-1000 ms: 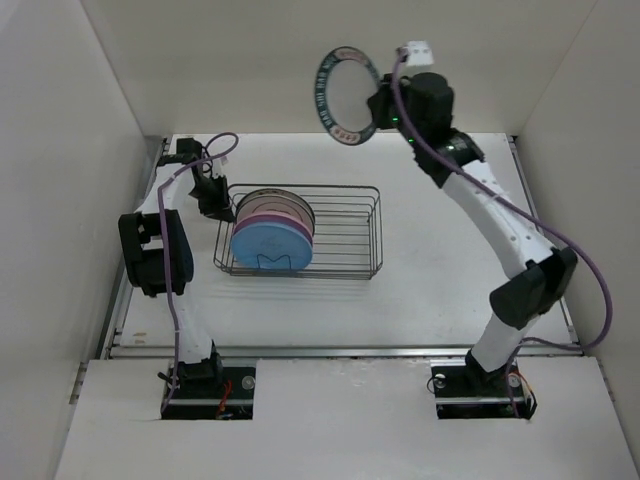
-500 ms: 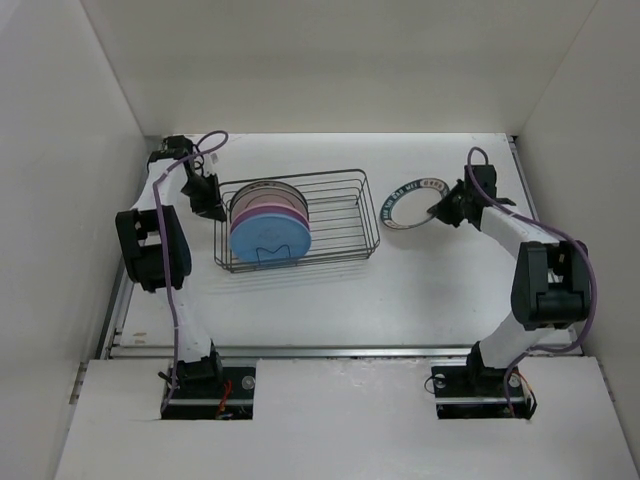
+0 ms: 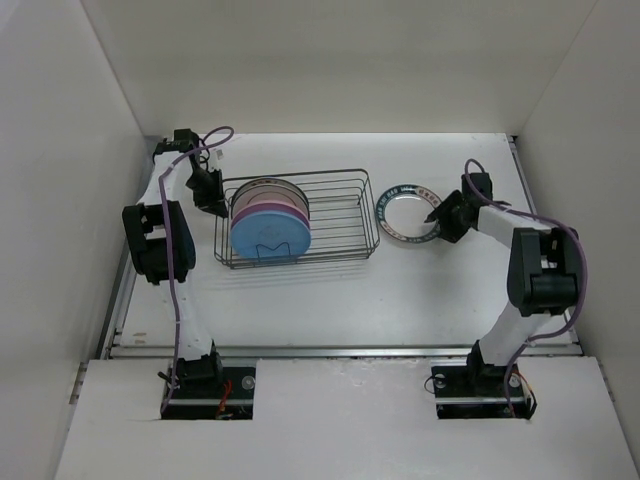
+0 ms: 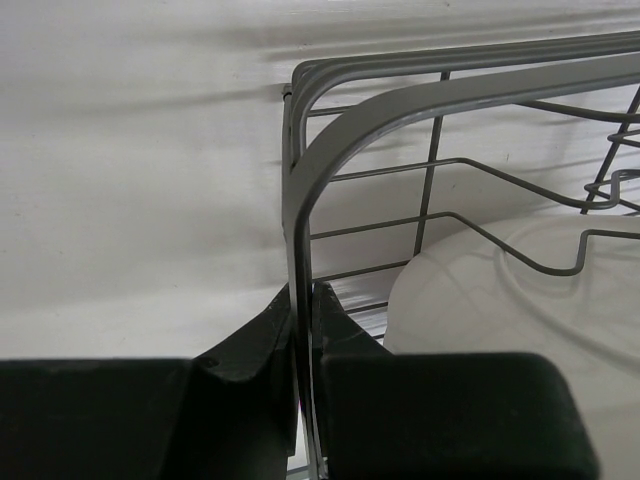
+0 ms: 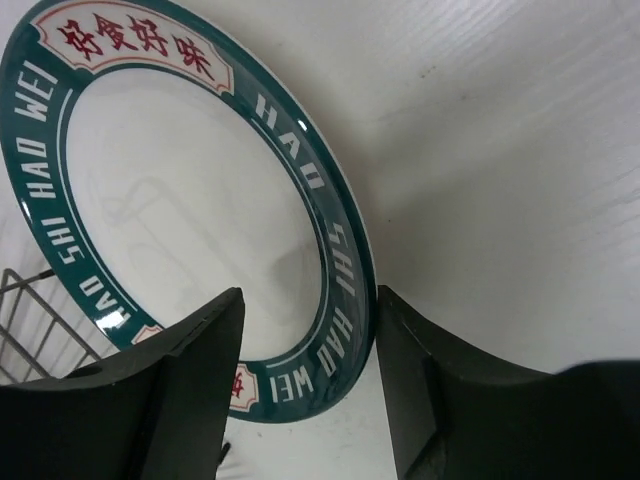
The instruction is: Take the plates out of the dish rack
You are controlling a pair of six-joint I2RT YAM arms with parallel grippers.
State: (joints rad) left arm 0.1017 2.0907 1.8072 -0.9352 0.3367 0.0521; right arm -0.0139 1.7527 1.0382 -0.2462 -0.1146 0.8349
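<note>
The dark wire dish rack (image 3: 335, 215) stands mid-table with several plates upright at its left end: a blue plate (image 3: 268, 240) in front, a pink plate (image 3: 270, 208) behind it and pale ones further back. My left gripper (image 3: 212, 203) is shut on the rack's left rim wire (image 4: 300, 230), with a pale plate (image 4: 480, 300) just inside. The dark patterned-rim plate (image 3: 408, 214) lies flat on the table right of the rack. My right gripper (image 3: 438, 215) is open, its jaws either side of that plate's near rim (image 5: 345, 300).
White walls enclose the table on the left, back and right. The right part of the rack holds no plates. Bare table surface (image 3: 330, 290) lies in front of the rack and around the lying plate.
My right arm has brought the patterned-rim plate down from high at the back to the table, and its jaws now stand open. The rack turned slightly. The left gripper keeps its hold.
</note>
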